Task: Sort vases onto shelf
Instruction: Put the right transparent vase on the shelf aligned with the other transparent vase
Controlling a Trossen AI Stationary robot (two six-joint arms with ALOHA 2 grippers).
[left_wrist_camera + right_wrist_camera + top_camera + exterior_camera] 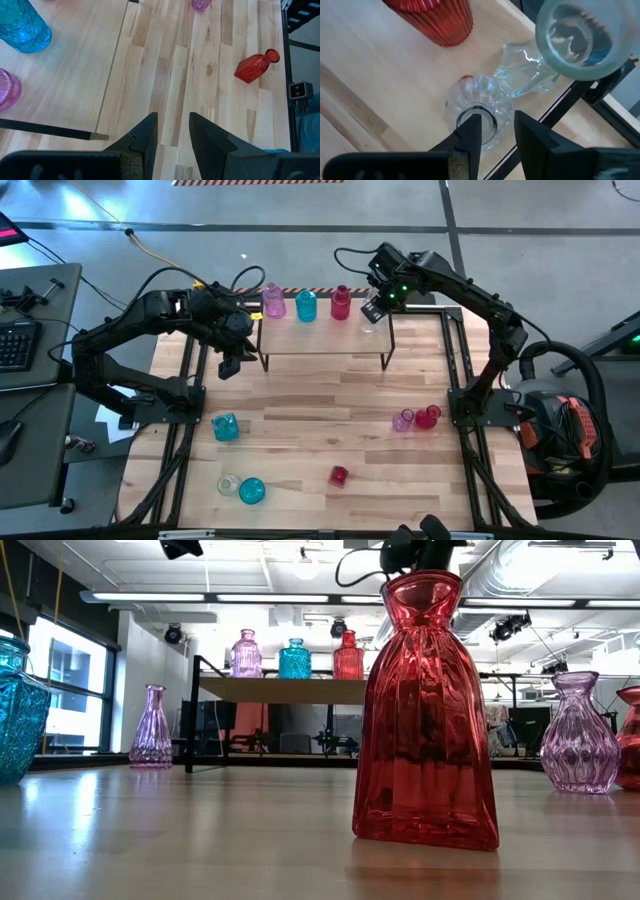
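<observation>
The shelf point(320, 345) stands at the table's far side. On its top, in a row, stand a pink vase point(272, 302), a teal vase point(305, 305) and a red vase point(340, 302). A clear vase point(470, 102) stands upright near the shelf's right end. My right gripper point(497, 127) hangs just above it, pointing down. One finger is over the mouth and one outside the rim, with a gap between them. My left gripper point(172, 130) hovers open and empty off the shelf's left end point(228, 367). My right gripper has the clear vase's rim point(492, 120) in the gap between its two fingers, which come from above. I cannot tell whether either finger touches the glass. The vase stands on its base on the shelf top.
Loose vases stand on the table: teal point(226, 427), clear point(229, 483), teal point(251, 491), red point(338, 476), pink point(402, 420), red point(428, 416). A blurred clear round glass shape point(580, 40) shows beside the right gripper. The table's middle is bare wood.
</observation>
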